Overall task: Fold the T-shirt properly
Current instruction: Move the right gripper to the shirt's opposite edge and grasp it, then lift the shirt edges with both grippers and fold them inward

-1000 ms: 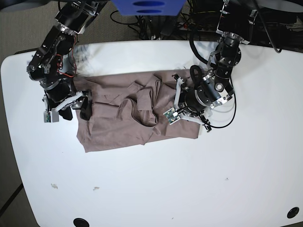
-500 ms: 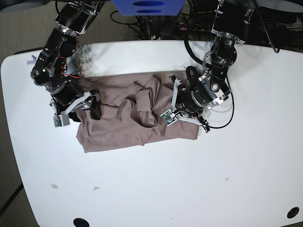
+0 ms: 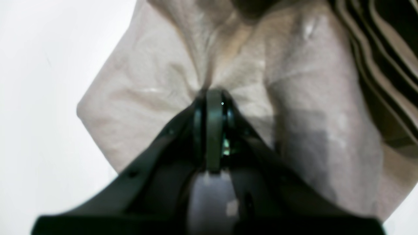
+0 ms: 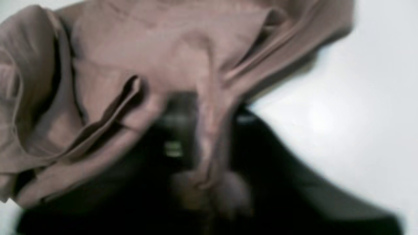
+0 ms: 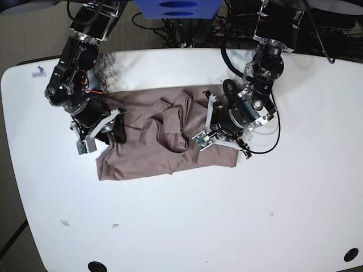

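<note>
Tee (image 5: 159,144) edge shifted inward, wrinkled

The T-shirt (image 5: 153,150) is a dusty mauve-pink, thin and wrinkled. In the base view it lies spread across the upper middle of the frame, wider than it is tall, bunched rather than flat. A looped fold of fabric stands up near its centre, and smaller creases gather toward its upper edge. Its lower left corner is creased and its lower edge runs roughly straight to the right. In the left wrist view its cloth (image 3: 294,107) puckers into radiating folds at mid-frame. In the blurred right wrist view a raised ridge of cloth (image 4: 209,107) runs down the middle.
</note>
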`<action>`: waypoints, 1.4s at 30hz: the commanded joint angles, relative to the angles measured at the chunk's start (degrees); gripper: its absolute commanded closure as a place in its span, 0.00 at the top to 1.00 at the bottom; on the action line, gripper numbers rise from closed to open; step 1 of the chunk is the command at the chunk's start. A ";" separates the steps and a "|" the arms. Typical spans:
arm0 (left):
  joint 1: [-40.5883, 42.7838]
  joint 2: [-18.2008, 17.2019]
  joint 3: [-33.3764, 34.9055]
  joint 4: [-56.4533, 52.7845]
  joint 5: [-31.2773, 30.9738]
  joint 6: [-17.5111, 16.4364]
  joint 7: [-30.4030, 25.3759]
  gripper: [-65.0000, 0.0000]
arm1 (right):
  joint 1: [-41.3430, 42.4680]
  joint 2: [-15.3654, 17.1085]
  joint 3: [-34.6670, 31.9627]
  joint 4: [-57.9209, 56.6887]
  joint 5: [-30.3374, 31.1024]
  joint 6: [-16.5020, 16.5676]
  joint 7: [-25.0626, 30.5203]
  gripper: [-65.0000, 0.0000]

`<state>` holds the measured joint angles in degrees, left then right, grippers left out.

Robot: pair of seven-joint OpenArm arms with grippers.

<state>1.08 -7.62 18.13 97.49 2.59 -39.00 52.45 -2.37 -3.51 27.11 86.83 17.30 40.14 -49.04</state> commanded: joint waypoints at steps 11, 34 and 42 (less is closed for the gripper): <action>1.07 1.42 0.29 -1.36 1.59 -1.00 4.74 0.00 | -0.22 0.12 -0.34 0.87 -1.08 -0.14 -0.94 0.00; 1.34 9.86 7.50 -1.45 1.59 -1.00 4.65 0.00 | -0.31 1.00 0.10 9.92 -1.08 -0.14 -3.49 0.00; 1.25 10.65 7.41 -1.01 2.82 -1.00 4.74 0.00 | -0.31 2.06 0.10 10.01 -1.08 -0.14 -3.76 0.00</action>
<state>1.78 2.85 25.12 96.68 4.95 -38.68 54.57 -3.27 -1.80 27.16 95.59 15.00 39.92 -53.78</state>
